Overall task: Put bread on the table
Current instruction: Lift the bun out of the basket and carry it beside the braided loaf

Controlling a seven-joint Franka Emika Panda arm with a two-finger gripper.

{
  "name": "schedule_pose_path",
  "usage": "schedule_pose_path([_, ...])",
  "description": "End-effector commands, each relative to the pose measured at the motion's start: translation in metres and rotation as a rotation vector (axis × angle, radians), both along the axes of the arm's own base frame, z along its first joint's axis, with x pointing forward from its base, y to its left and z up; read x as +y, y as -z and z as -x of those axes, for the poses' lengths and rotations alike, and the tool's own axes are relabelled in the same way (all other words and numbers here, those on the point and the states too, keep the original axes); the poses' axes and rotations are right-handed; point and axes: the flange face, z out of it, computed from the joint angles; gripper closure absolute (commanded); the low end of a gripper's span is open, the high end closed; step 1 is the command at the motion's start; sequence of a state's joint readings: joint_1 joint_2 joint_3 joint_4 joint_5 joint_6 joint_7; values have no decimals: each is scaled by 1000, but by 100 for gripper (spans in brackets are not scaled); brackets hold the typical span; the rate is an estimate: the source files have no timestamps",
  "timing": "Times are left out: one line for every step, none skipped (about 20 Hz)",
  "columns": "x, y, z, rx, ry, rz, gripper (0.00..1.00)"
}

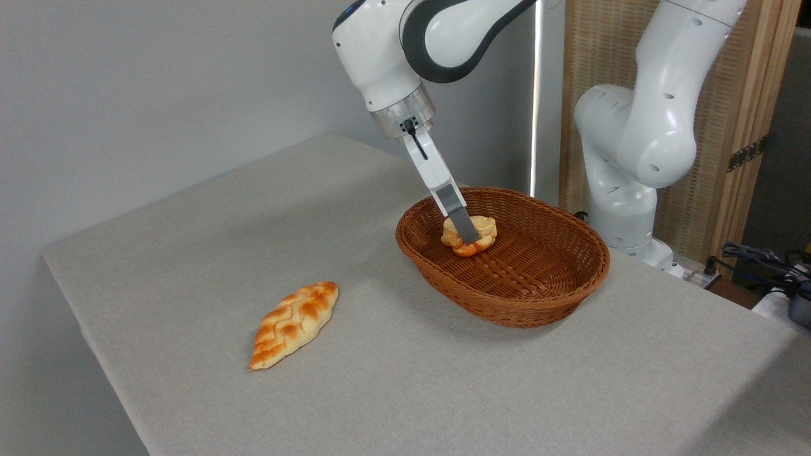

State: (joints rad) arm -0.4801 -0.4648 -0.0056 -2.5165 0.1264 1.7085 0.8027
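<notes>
Matt cloth table, woven wicker basket, glossy white plastic arm.

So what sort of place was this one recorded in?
Probably a robotics lab set up as a test bench: a white Franka arm bolted beside a grey cloth-covered table, toy-like bread in an oval brown wicker basket, loose cables at the right edge.

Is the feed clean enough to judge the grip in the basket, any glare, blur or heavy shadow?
Fixed camera: sharp, no motion blur, even soft light. The basket throws only a faint shadow on the table to its left. A bright vertical strip glares behind the arm, clear of the bun. The grey finger hides the contact, so the gripper closure is unreadable.
</notes>
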Motion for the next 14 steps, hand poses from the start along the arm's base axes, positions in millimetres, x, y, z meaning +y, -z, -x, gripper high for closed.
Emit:
schedule_pose_path([8, -10, -2, -10, 15, 7, 65])
schedule_pose_path([9, -21, -5, -7, 12, 7, 64])
schedule_pose_path([9, -35, -8, -7, 18, 11, 64])
schedule_pose_path([12, -46, -12, -2, 18, 24, 64])
schedule_pose_path([20, -57, -19, -2, -3, 50, 63])
schedule_pose_path([27, -69, -26, -10, -23, 74, 62])
schedule_pose_path([30, -84, -35, -26, -46, 109, 61])
schedule_pose_path([32, -101, -45, -53, -65, 144, 60])
schedule_pose_path([36, -113, -59, -71, -88, 165, 59])
schedule_pose_path([47, -128, -73, -95, -121, 191, 59])
schedule_pose_path([60, -140, -86, -119, -157, 216, 57])
schedule_pose_path([75, -154, -100, -151, -200, 259, 55])
schedule_pose_path([93, -167, -112, -175, -255, 317, 53])
schedule_pose_path([107, -178, -124, -212, -305, 381, 50])
